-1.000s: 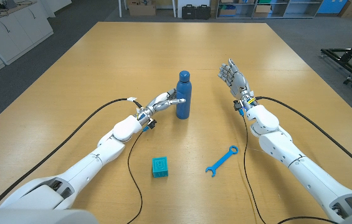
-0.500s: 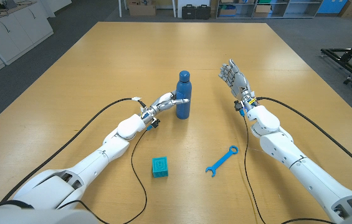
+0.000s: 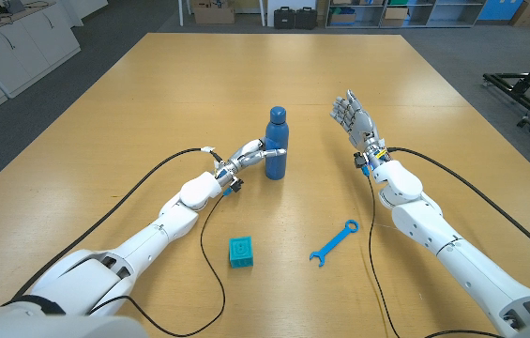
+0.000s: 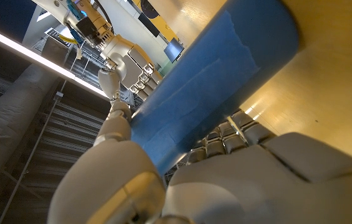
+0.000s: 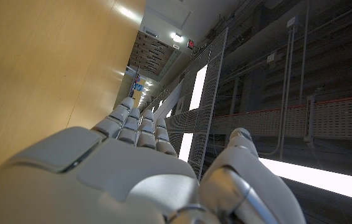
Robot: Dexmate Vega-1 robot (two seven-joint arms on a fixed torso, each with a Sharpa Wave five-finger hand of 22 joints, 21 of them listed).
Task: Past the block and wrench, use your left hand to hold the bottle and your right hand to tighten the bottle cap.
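Note:
A blue bottle point(image 3: 276, 148) stands upright at the middle of the table, its cap point(image 3: 277, 114) on top. My left hand point(image 3: 250, 153) reaches it from the left and is at its body, not yet gripping it. In the left wrist view the bottle point(image 4: 213, 81) lies between the thumb and the fingers point(image 4: 225, 134) of my left hand point(image 4: 225, 180). My right hand point(image 3: 354, 117) stands open to the right of the bottle, well apart from it, fingers stretched out; it also shows beyond the bottle as the right hand point(image 4: 123, 62). Its fingers point(image 5: 138, 127) hold nothing.
A teal block point(image 3: 240, 251) and a blue wrench point(image 3: 335, 242) lie on the wooden table point(image 3: 152, 103) nearer to me than the bottle, between the two arms. Black cables run along both forearms. Shelves and boxes stand beyond the table's far edge.
My left hand has pushed a little further forward and its fingers are still stretched out beside the bottle's body. The right hand and the bottle have stayed in place.

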